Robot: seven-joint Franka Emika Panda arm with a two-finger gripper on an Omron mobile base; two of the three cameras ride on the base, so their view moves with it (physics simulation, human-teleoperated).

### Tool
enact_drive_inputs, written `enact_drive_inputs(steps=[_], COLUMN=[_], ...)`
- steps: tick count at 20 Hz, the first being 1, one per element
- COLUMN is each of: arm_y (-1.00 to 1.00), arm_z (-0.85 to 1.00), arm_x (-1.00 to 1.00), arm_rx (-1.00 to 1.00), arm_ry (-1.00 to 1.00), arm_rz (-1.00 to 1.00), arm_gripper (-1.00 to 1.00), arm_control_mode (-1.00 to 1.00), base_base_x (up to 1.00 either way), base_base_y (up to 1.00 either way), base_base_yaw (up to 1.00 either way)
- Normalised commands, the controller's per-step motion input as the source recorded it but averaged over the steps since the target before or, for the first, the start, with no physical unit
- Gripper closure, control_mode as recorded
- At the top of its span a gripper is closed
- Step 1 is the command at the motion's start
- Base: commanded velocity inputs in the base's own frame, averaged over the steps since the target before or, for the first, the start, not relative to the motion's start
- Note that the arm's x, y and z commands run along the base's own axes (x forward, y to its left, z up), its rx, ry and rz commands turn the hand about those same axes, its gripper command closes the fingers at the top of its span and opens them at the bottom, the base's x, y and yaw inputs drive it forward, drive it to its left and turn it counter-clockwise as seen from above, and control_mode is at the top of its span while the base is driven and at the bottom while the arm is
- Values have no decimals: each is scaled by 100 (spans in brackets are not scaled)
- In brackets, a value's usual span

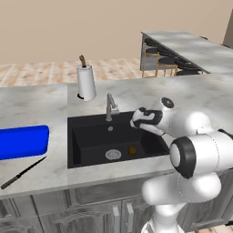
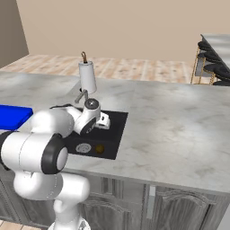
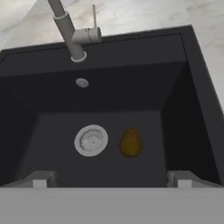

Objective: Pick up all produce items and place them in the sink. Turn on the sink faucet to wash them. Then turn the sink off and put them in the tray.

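Before you, a grey marble table (image 1: 41, 104) carries a blue tray (image 1: 22, 141) at its left, a dark knife (image 1: 22, 173) just in front of it, and a white towel roll (image 1: 86, 82) behind the recessed black sink (image 1: 91, 136), beside the faucet (image 1: 110, 107).

No writing, label, brand, number or sign can be read anywhere in these views.
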Motion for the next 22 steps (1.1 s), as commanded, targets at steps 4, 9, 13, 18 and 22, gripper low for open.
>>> enact_drive_inputs(steps=[4, 9, 13, 18, 22], arm_y=[0, 0, 0, 0, 0], arm_z=[-32, -36, -36, -32, -24], arm_x=[0, 0, 0, 0, 0], arm_rx=[-2, -3, -3, -3, -4], arm_ry=[5, 6, 7, 5, 2], arm_rz=[-2, -4, -4, -3, -2], arm_gripper=[-100, -100, -100, -100, -100], arm_control_mode=[-100, -100, -100, -100, -100], base_base_x=[0, 0, 0, 0, 0], base_base_y=[0, 0, 0, 0, 0], base_base_yaw=[0, 0, 0, 0, 0])
